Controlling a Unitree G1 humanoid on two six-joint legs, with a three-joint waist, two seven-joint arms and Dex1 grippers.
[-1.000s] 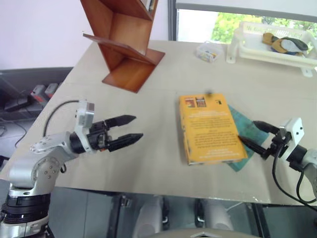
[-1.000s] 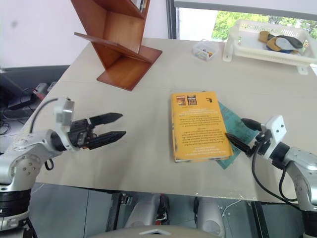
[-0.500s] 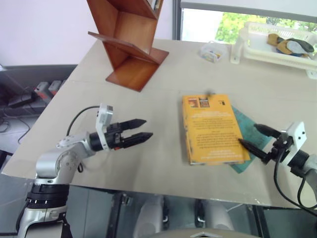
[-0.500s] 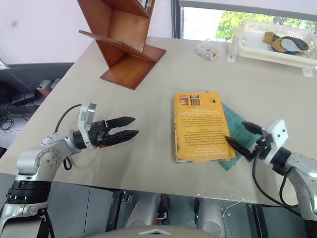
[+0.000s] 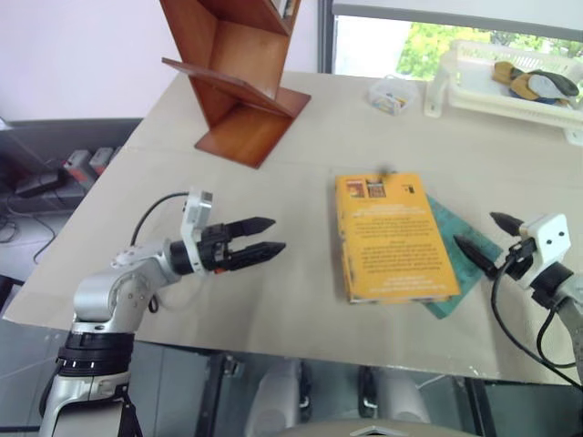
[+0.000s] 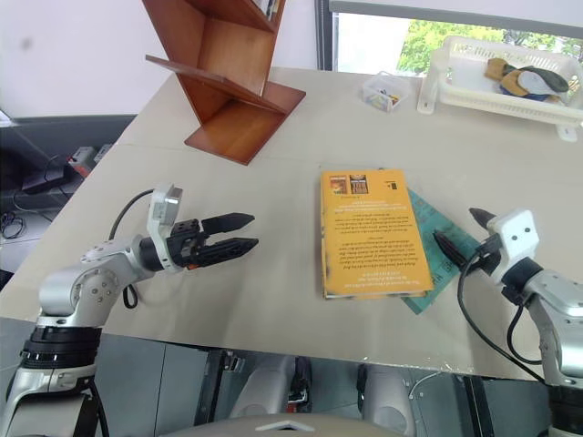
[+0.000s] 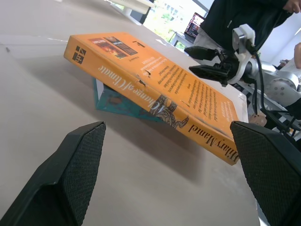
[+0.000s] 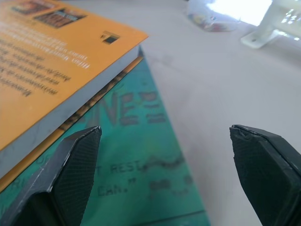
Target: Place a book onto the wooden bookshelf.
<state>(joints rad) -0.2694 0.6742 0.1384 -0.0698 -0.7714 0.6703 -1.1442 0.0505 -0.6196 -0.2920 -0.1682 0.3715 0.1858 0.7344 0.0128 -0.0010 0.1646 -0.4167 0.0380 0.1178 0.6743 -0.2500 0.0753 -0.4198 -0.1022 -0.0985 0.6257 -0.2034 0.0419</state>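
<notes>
Beige table (image 5: 301, 137) (sunlit window (image 5: 401, 45) behind)

You are looking at the book (image 5: 392, 235), a thick orange-yellow paperback lying flat, back cover up, near the table's front edge, small pictures at its far end, overlapping a thinner teal book. The wooden bookshelf (image 5: 235, 77), reddish-brown zigzag boards on a square base, is standing upright, well apart at far left.

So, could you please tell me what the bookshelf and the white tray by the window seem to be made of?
The wooden bookshelf looks like polished reddish-brown wood: smooth boards with a soft sheen. The white tray appears to be moulded plastic, judging by its slotted walls and matte white rim, though that is less certain.
</notes>
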